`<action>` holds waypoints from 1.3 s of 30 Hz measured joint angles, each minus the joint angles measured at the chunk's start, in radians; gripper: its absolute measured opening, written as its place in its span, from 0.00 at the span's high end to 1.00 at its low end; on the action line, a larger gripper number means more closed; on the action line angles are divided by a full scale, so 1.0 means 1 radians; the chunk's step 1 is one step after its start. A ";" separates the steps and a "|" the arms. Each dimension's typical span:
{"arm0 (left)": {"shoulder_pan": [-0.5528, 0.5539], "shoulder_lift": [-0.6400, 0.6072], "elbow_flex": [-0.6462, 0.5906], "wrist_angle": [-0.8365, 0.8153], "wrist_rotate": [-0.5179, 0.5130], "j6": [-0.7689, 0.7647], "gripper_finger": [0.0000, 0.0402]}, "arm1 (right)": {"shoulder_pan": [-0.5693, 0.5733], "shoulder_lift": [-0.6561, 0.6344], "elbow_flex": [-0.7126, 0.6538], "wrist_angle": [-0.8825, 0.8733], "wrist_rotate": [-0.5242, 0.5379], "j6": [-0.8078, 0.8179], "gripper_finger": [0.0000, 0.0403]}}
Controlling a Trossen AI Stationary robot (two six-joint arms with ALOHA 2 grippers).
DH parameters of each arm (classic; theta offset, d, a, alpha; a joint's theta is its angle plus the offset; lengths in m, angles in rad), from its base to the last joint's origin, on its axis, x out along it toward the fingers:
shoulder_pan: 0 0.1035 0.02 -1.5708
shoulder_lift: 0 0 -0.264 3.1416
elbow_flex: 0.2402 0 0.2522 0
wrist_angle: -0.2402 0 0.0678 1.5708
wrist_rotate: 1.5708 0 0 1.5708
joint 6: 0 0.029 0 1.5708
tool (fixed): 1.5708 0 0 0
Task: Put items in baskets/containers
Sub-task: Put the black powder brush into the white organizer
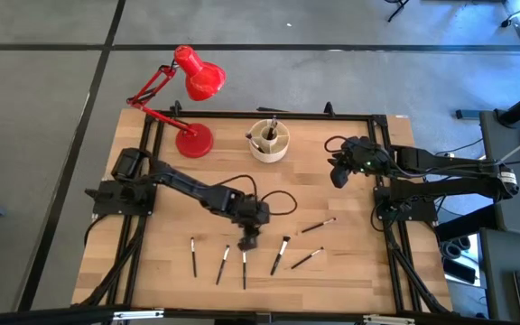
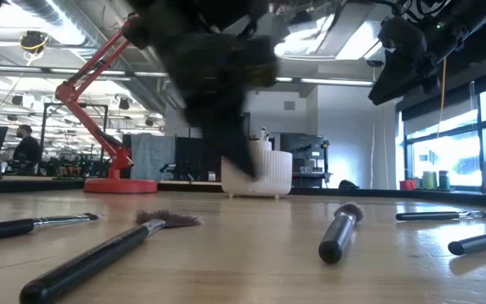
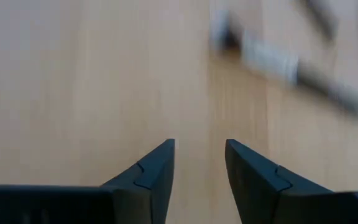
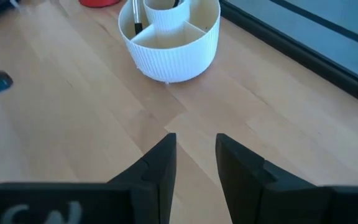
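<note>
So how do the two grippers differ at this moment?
The left gripper is low over the table among the loose brushes; the right gripper sits back at the right side, away from them and facing the organiser. The left wrist view shows bare wood with a brush just ahead; the right wrist view shows the organiser with at least one brush already in it. Both are open and hold nothing.

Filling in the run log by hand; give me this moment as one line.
left gripper: open, empty, low among brushes | right gripper: open, empty, raised beside organiser | six brushes on table | some already in organiser
</note>
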 joint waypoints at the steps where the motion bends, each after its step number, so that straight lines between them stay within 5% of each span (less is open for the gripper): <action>1: 0.004 0.007 0.000 0.065 -0.035 0.021 0.64 | 0.000 0.004 0.000 0.001 0.000 0.004 0.72; 5: 0.040 0.050 0.000 0.328 -0.092 0.157 0.62 | 0.000 0.039 0.000 0.006 0.000 0.017 0.72; 9: 0.100 0.098 0.011 0.506 -0.026 0.189 0.63 | 0.000 0.102 0.000 -0.002 0.006 0.038 0.72; 14: 0.177 0.124 0.038 0.520 0.022 0.122 0.63 | 0.000 0.182 0.000 0.004 0.012 0.040 0.72; 21: 0.234 0.126 0.036 0.521 -0.180 0.196 0.63 | 0.000 0.256 0.000 0.052 0.028 0.070 0.72; 25: 0.243 0.126 0.030 0.523 -0.213 0.163 0.64 | 0.000 0.331 -0.001 0.105 0.069 0.133 0.72; 39: 0.248 0.126 0.030 0.519 -0.388 0.165 0.64 | 0.059 0.627 -0.178 0.572 0.077 0.166 0.72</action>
